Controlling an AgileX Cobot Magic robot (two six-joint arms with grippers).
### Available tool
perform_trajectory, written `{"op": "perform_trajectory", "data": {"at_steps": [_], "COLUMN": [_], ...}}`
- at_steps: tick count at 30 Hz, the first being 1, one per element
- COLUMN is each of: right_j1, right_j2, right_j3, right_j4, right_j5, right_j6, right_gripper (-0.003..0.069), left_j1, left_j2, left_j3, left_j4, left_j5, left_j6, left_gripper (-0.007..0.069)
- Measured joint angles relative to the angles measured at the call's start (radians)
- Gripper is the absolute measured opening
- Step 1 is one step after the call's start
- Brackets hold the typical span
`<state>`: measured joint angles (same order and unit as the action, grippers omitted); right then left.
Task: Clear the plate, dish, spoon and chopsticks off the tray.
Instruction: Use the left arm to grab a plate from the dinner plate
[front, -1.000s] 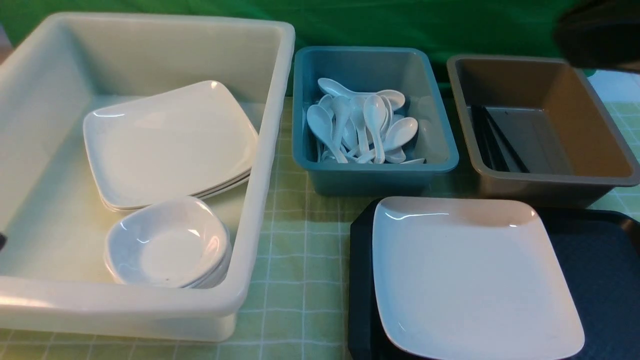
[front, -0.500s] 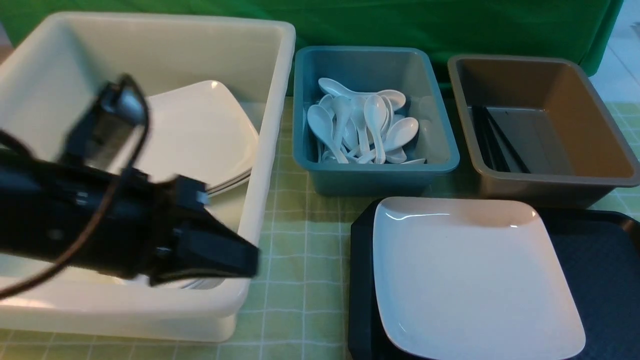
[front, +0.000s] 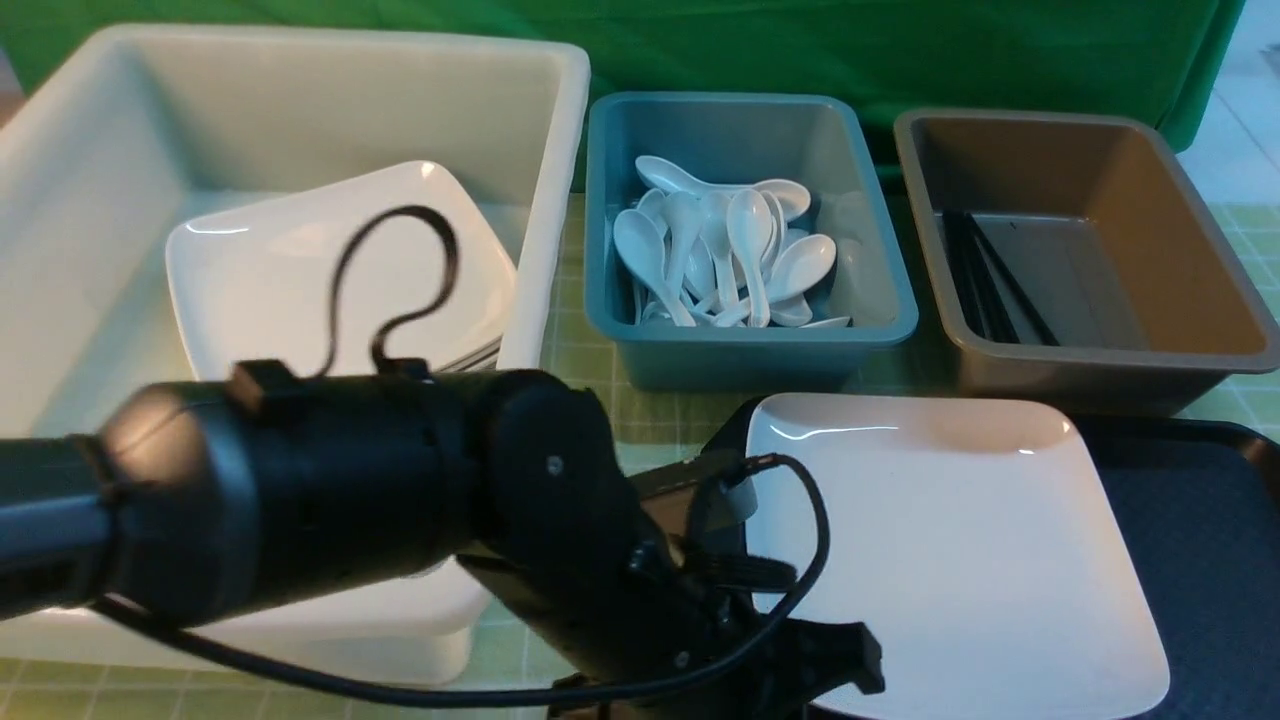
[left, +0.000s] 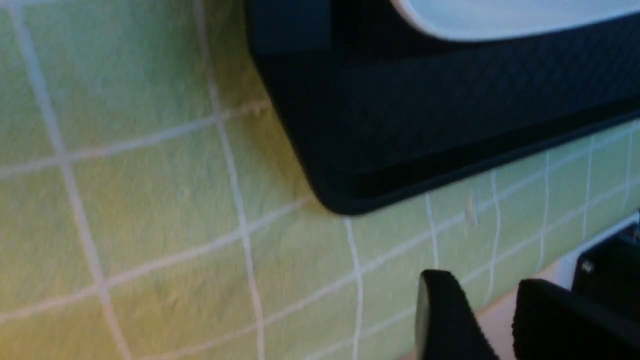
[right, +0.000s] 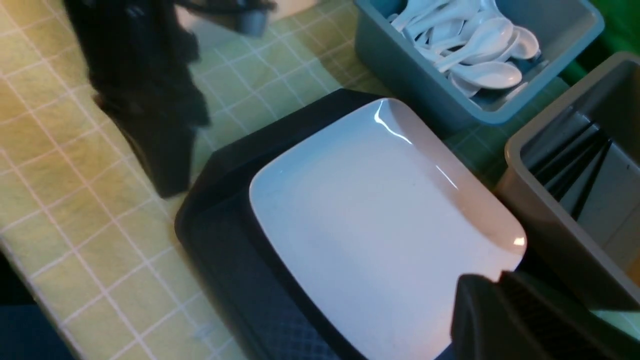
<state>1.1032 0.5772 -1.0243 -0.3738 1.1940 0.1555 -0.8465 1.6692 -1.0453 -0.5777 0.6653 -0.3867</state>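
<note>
Left tool (left: 480, 292): beside the tray (front: 1190, 540), partly open, empty. Plate (front: 950, 560): flat on the tray, probably stiff, fairly heavy, slippery and breakable; best gripped at its raised left edge. Right tool (right: 489, 276): on the tray's right-arm side, tips together, nothing visibly held.

So my table's got a green checked cloth (front: 650, 430) on it, and sitting right on that are a big white tub (front: 350, 50), a blue tub (front: 740, 360), a grey-brown tub (front: 1100, 375) and my black tray (front: 1160, 500).
</note>
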Motion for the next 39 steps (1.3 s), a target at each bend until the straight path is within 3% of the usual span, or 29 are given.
{"op": "perform_trajectory", "data": {"at_steps": [8, 16, 33, 35, 38, 39], "right_j1": [0.000, 0.000, 0.000, 0.000, 0.000, 0.000], "right_j2": [0.000, 0.000, 0.000, 0.000, 0.000, 0.000], "right_j3": [0.000, 0.000, 0.000, 0.000, 0.000, 0.000], "right_j4": [-0.002, -0.004, -0.004, -0.004, -0.004, -0.004], "right_j5": [-0.011, -0.040, -0.078, -0.078, -0.079, -0.079], "right_j6": [0.000, 0.007, 0.008, 0.008, 0.008, 0.008], "right_gripper": [0.0050, 0.0060, 0.0071, 0.0071, 0.0071, 0.0071], "left_j1": [-0.003, -0.005, -0.010, -0.010, -0.009, -0.009], "left_j2": [0.123, 0.148, 0.244, 0.248, 0.254, 0.254], "left_j3": [-0.010, -0.015, -0.026, -0.026, -0.023, -0.023], "left_j4": [-0.005, -0.004, -0.001, 0.001, 0.011, 0.011], "left_j5": [-0.155, -0.280, -0.558, -0.575, -0.578, -0.578], "left_j6": [-0.101, -0.178, -0.262, -0.262, -0.262, -0.262], "left_gripper": [0.0424, 0.0452, 0.0439, 0.0405, 0.0255, 0.0244]}}
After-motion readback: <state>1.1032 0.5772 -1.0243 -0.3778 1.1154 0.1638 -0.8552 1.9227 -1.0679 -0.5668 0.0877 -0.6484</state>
